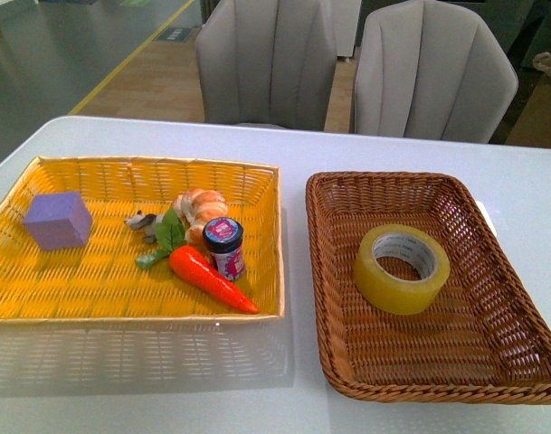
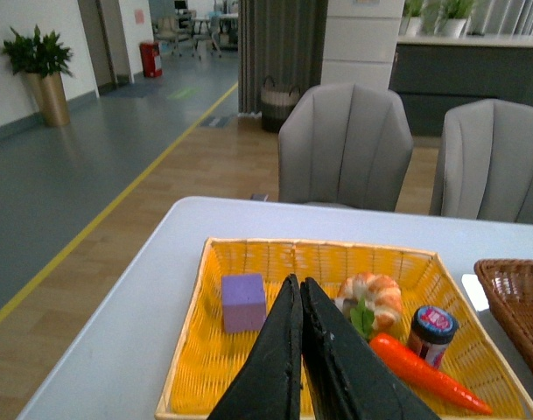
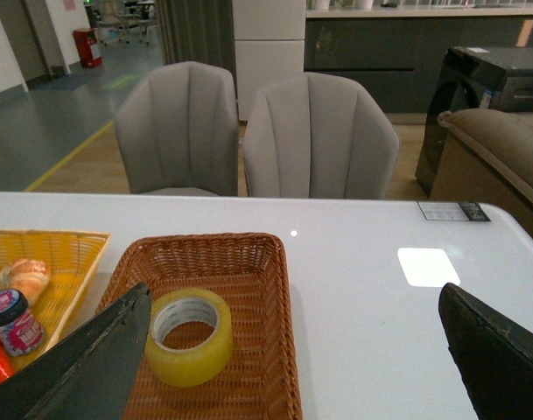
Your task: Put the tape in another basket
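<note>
The tape (image 1: 402,268), a yellowish roll with a white core, lies flat inside the brown wicker basket (image 1: 338,316) on the right of the table. It also shows in the right wrist view (image 3: 189,337), in the same basket (image 3: 266,350). Neither arm shows in the front view. My right gripper (image 3: 292,332) is open and empty, raised above the table beside the brown basket, its jaws spread wide apart. My left gripper (image 2: 298,293) is shut and empty, held above the yellow basket (image 2: 196,324).
The yellow basket (image 1: 257,271) on the left holds a purple block (image 1: 58,220), a toy carrot (image 1: 212,277), a small jar (image 1: 225,246), a shrimp toy (image 1: 201,210) and a small grey figure. Two grey chairs (image 1: 266,59) stand behind the white table (image 1: 166,398).
</note>
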Available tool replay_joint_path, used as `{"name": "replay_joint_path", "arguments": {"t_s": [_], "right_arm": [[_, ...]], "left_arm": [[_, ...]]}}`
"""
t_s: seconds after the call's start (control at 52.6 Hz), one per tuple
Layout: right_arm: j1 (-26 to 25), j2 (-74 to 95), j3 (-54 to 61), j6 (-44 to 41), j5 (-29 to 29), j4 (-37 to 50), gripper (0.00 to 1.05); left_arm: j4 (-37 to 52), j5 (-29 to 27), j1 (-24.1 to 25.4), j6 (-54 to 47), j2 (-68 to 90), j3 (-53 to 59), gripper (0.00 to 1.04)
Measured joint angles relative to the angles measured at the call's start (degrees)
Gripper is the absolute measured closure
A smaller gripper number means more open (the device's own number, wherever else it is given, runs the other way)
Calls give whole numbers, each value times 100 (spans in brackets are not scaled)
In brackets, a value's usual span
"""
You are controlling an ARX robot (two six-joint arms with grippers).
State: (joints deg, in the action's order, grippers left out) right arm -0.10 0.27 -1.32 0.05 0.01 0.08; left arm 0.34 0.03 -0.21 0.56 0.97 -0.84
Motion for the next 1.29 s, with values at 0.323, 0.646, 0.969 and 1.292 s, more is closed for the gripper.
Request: {"name": "replay_joint_path", "arguments": {"t_s": [0.323,0.646,0.969,1.292], "right_arm": [[0,0,0,0,0,0,9],[0,0,0,2,0,0,9],[0,0,0,0,0,0,9],[0,0,0,0,0,0,9]], "left_arm": [[-35,-4,2,0,-11,0,68],[-35,-4,2,0,-11,0,10],[-35,-2,2,-13,-11,0,9],[-35,-2,2,-13,-13,0,9]]}}
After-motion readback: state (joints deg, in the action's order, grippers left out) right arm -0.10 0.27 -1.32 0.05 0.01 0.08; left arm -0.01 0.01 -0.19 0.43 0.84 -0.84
